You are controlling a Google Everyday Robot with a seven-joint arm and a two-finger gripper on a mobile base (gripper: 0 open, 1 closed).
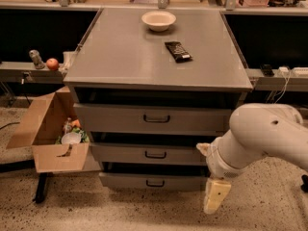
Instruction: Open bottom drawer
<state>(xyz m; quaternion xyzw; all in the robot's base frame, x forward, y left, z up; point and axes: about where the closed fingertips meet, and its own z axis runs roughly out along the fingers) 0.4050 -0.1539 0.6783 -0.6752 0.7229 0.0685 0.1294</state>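
The grey cabinet has three stacked drawers. The bottom drawer [153,181] is the lowest, narrowest grey front, with a small black loop handle [155,183]. It sits close to the floor. My gripper [216,196] hangs from the white arm at the lower right, pointing down, just to the right of the bottom drawer's front. It is apart from the handle, roughly a hand's width to its right.
Middle drawer [155,154] and top drawer [156,119] sit above. A white bowl [159,19] and a dark snack packet [177,51] lie on the cabinet top. An open cardboard box [52,129] stands on the floor at the left. An apple [52,64] rests on a side shelf.
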